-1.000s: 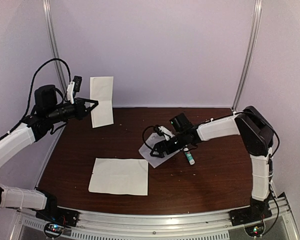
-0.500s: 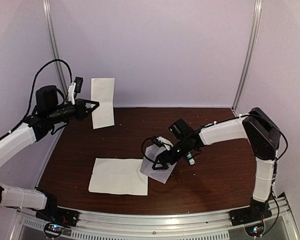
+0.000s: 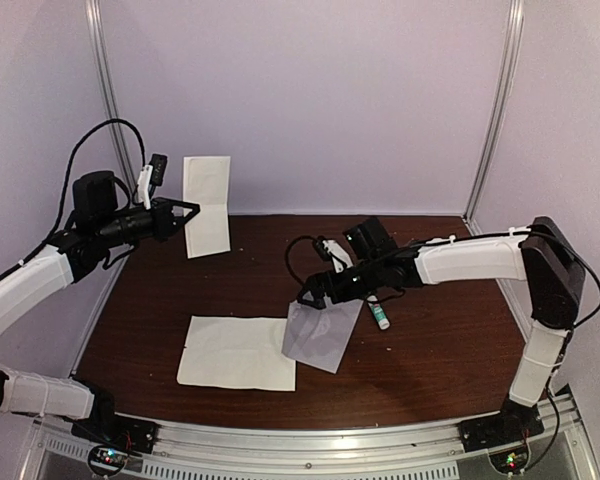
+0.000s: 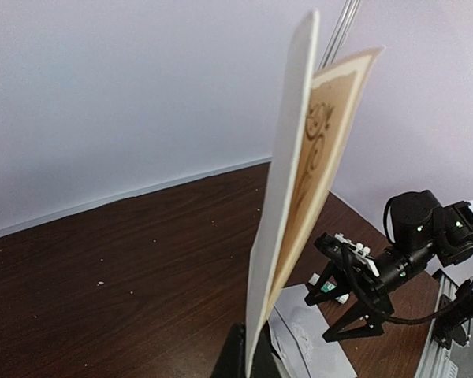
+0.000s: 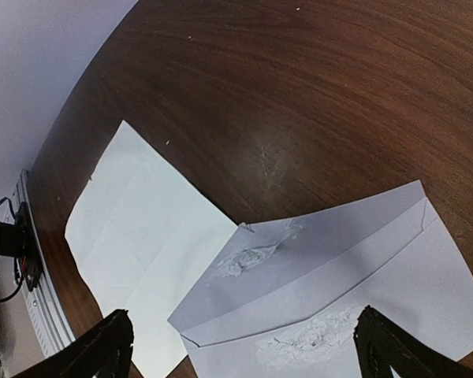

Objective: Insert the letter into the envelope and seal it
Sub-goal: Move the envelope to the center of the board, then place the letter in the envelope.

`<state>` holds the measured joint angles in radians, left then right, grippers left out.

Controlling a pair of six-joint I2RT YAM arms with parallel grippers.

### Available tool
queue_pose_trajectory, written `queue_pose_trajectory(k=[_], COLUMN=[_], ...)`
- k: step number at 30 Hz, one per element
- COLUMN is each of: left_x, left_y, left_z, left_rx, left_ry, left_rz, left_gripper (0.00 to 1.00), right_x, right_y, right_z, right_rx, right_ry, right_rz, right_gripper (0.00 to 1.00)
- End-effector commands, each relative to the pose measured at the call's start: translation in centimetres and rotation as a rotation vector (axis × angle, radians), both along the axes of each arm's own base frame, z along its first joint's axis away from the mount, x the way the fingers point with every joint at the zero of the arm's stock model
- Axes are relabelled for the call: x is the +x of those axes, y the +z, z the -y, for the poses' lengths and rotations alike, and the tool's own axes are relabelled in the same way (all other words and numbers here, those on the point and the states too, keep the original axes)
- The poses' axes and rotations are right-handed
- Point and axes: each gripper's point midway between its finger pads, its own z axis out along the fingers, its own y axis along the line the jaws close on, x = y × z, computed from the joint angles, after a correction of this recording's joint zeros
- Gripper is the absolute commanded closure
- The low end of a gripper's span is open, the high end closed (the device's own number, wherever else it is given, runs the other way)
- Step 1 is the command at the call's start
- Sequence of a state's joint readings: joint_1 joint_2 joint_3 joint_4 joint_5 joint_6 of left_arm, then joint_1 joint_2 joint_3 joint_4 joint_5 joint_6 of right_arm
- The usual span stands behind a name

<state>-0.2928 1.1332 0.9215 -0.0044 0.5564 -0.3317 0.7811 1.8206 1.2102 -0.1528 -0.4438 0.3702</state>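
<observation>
- Nearest on the worktop (image 3: 430, 350), a white sheet (image 3: 238, 352) is laid flat. Its right edge is overlapped by the envelope (image 3: 325, 335), on which crumpled patches are seen.
- Just above the envelope's far corner, the right end effector (image 3: 313, 296) is held spread wide with nothing gripped. A glue stick (image 3: 381, 317) is lying just beside it.
- The pocket is judged not yet opened. The flap should be lifted by its edge alone and the mouth turned toward the left arm.
- Farthest, at the left, the letter (image 3: 206, 205) is pinched upright in the pressed-together left end effector (image 3: 180, 215), well apart from the envelope. It should be brought down folded edge first.
</observation>
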Motion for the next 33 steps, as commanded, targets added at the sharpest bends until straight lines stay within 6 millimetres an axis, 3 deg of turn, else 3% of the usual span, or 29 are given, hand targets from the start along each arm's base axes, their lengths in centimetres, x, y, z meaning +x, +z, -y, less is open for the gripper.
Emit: queue_pose_trajectory(k=[1,8,18,25,33], left_x=[0.1,0.1,0.2,0.4,0.6], left_y=[0.7,0.8,0.6,0.3,-0.2], left_z=[0.1,0.0,0.0,0.1,0.1], left_rx=[-0.018,-0.018,-0.017,-0.014,-0.011], left_ry=[-0.007,-0.006,-0.004,-0.003,-0.004], left_rz=[0.034,0.036,0.031,0.025,0.012], left_gripper=[1.0,1.0,1.0,1.0,1.0], right_x=[2.6,3.5,4.0,1.0,-2.7], right_y=[-0.3,-2.8,-5.7,-7.2,-8.4], right_z=[-0.7,-3.4,-4.9,-6.6,-6.2], right_rx=[0.024,0.035,0.01,0.015,-0.019], right_ry=[-0.136,-0.088,-0.042,0.123,0.194], right_rz=[0.01,-0.013,-0.031,-0.089,-0.138], right_gripper=[0.01,0.01,0.01,0.02,0.03])
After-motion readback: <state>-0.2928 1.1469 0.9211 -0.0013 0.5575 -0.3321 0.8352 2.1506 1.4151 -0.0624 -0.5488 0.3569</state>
